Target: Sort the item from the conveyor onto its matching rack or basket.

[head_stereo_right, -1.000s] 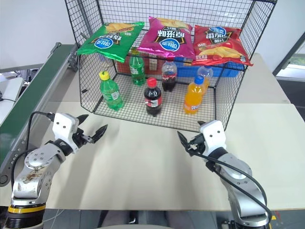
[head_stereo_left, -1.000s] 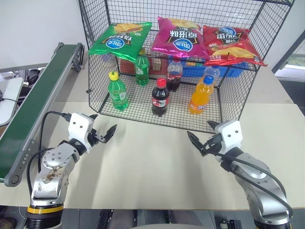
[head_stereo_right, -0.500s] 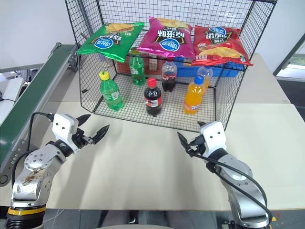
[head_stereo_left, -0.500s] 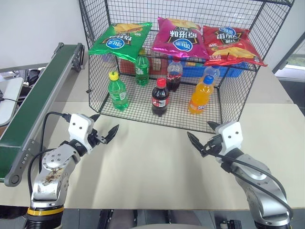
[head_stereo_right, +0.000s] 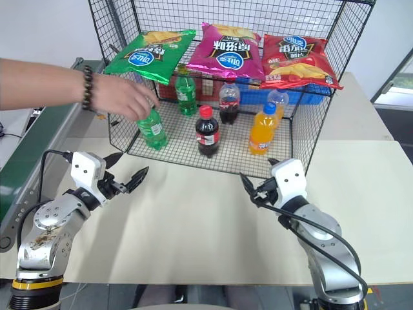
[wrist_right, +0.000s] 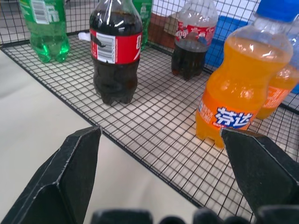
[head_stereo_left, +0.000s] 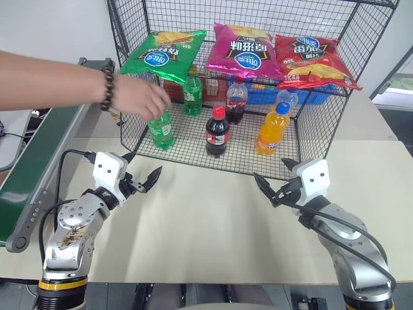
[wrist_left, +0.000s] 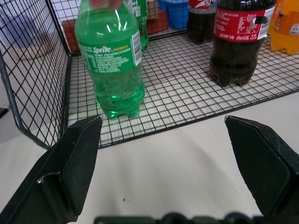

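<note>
Both grippers spread wide above the table, holding nothing.
Left gripper [head_stereo_left: 141, 179] and right gripper [head_stereo_left: 276, 183] hover before the black wire cage [head_stereo_left: 310, 139]; a person's hand [head_stereo_left: 141, 98] grips the Sprite bottle [wrist_left: 112, 58] standing on the cage floor, beside the conveyor [head_stereo_left: 48, 135].

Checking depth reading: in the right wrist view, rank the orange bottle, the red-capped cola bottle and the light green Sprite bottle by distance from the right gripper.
From the right gripper:
1. orange bottle, cage front, nearest.
2. cola bottle, front middle.
3. Sprite bottle, far end, under a person's hand.
</note>
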Controlling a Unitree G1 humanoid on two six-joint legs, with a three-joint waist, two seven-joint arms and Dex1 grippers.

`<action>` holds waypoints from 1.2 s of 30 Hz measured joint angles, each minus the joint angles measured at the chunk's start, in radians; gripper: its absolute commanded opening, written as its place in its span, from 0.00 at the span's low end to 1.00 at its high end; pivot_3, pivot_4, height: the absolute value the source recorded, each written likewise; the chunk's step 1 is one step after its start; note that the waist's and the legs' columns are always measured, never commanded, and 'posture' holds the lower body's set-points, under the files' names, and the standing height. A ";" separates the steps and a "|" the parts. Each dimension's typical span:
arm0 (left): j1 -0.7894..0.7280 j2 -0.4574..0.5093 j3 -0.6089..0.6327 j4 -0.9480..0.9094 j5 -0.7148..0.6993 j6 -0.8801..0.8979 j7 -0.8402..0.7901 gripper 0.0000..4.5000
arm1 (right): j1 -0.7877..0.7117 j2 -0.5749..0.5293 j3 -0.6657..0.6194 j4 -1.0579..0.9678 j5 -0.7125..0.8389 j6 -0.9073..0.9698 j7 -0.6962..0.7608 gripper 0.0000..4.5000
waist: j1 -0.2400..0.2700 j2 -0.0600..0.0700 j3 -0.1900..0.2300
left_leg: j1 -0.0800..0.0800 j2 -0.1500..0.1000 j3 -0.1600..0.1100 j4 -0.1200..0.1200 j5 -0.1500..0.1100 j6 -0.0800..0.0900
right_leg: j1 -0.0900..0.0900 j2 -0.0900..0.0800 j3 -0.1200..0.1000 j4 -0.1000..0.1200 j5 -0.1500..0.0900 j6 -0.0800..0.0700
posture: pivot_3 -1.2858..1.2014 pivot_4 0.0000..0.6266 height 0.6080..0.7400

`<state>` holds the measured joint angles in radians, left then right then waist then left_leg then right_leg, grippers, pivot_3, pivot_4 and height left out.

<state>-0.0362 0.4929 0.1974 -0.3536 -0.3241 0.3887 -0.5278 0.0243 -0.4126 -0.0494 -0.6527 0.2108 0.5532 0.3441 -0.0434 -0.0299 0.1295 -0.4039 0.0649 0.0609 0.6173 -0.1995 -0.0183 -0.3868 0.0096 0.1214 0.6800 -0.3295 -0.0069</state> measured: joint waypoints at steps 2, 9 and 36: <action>0.000 0.000 0.000 0.000 0.000 0.000 0.000 0.99 | 0.000 0.001 0.000 -0.004 0.000 0.005 -0.002 1.00 | 0.000 0.000 0.000 | 0.000 0.000 0.000 0.000 0.000 0.000 | 0.000 0.000 0.000 0.000 0.000 0.000 | 0.52 0.24 1.00; -0.001 0.001 0.000 0.000 0.000 0.002 0.000 0.99 | 0.000 0.002 0.000 -0.010 0.000 0.019 -0.012 1.00 | 0.000 0.000 0.000 | 0.000 0.000 0.000 0.000 0.000 0.000 | 0.000 0.000 0.000 0.000 0.000 0.000 | 0.52 0.24 1.00; -0.001 0.009 0.058 0.024 0.001 0.011 0.044 0.99 | -0.019 0.001 0.013 0.017 0.005 0.001 0.028 1.00 | 0.000 0.000 0.000 | 0.000 0.000 0.000 0.000 0.000 0.000 | 0.000 0.000 0.000 0.000 0.000 0.000 | 0.52 0.24 1.00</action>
<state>-0.0369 0.5016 0.2554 -0.3294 -0.3228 0.3993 -0.4838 0.0048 -0.4112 -0.0364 -0.6353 0.2154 0.5538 0.3717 -0.0434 -0.0299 0.1295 -0.4039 0.0650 0.0609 0.6172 -0.1995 -0.0183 -0.3868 0.0096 0.1213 0.6800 -0.3295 -0.0069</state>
